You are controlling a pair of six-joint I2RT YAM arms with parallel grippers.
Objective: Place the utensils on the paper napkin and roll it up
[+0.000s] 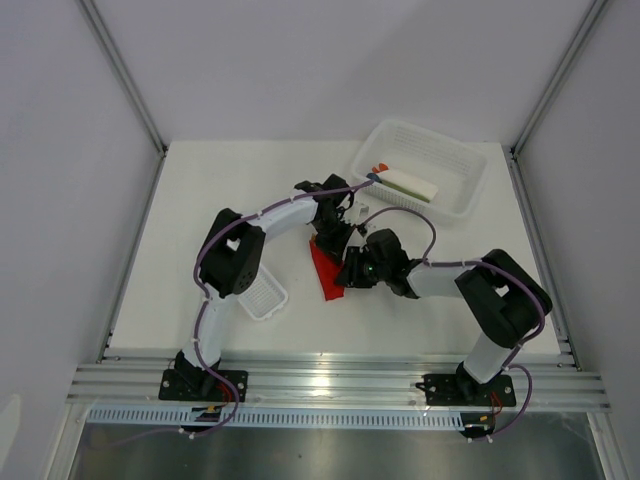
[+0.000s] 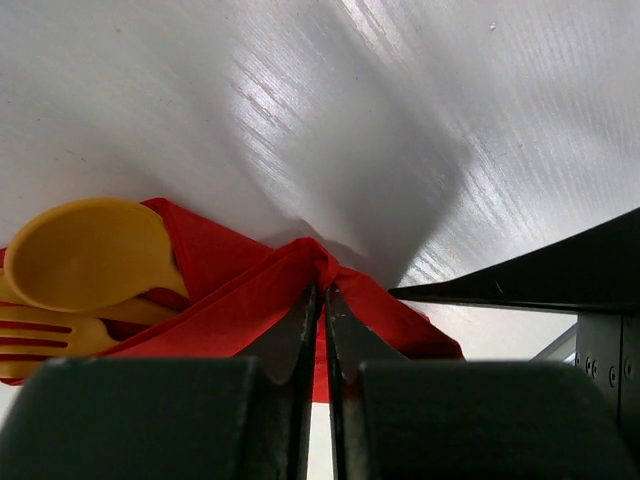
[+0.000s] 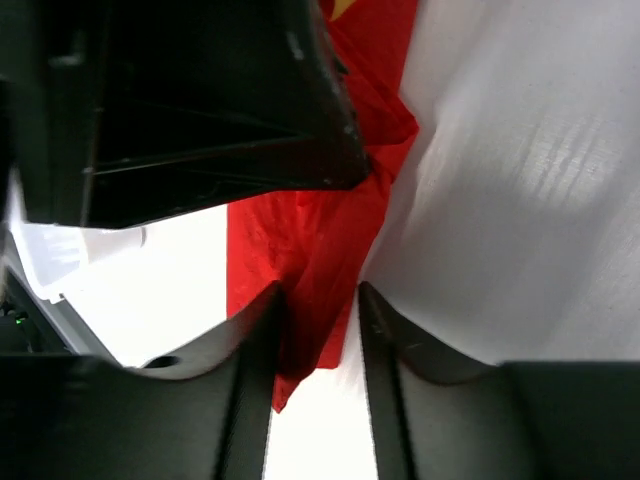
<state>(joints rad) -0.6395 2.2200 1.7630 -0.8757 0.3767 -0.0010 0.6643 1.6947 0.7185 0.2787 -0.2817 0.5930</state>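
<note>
The red paper napkin (image 1: 325, 268) lies crumpled at mid-table between both arms. In the left wrist view an orange-yellow spoon (image 2: 85, 252) and fork (image 2: 50, 335), the utensils, rest in the napkin's (image 2: 230, 290) folds at left. My left gripper (image 2: 322, 295) is shut on a raised ridge of the napkin, pinching the paper. My right gripper (image 3: 320, 300) stands open around the napkin's (image 3: 310, 240) other end; the fold leans on its left finger and a gap shows at its right finger. From above, the left gripper (image 1: 335, 232) and right gripper (image 1: 352, 272) nearly touch.
A white mesh basket (image 1: 465, 190) with white, blue and green items stands at the back right. A narrow white tray (image 1: 262, 297) lies by the left arm's elbow. The left gripper's black body (image 3: 200, 110) fills the top of the right wrist view.
</note>
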